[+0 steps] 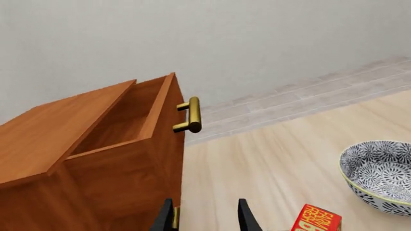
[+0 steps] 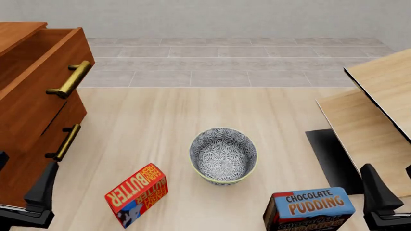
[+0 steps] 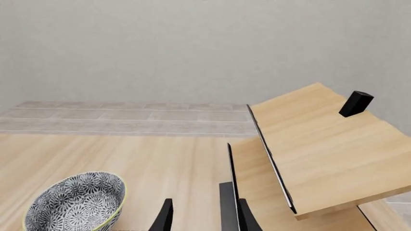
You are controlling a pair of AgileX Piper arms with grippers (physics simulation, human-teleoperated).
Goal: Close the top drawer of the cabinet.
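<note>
**Top drawer stands open at far left**

While my front view shows the top drawer [image 2: 35,84] pulled out of the cabinet [image 2: 29,159], my left wrist also looks into its bare wooden inside. Brass bar handle [image 2: 69,79], smooth reddish boards. Patterned round bowl [image 2: 223,155] sits mid-bench [image 2: 160,120]. Both my jaws are parted, holding nothing.

Bare surface [image 2: 154,120] lies open before the top drawer [image 2: 38,91]; bowl [image 2: 223,155] and 2 boxes [image 2: 136,193] crowd nearer.
</note>
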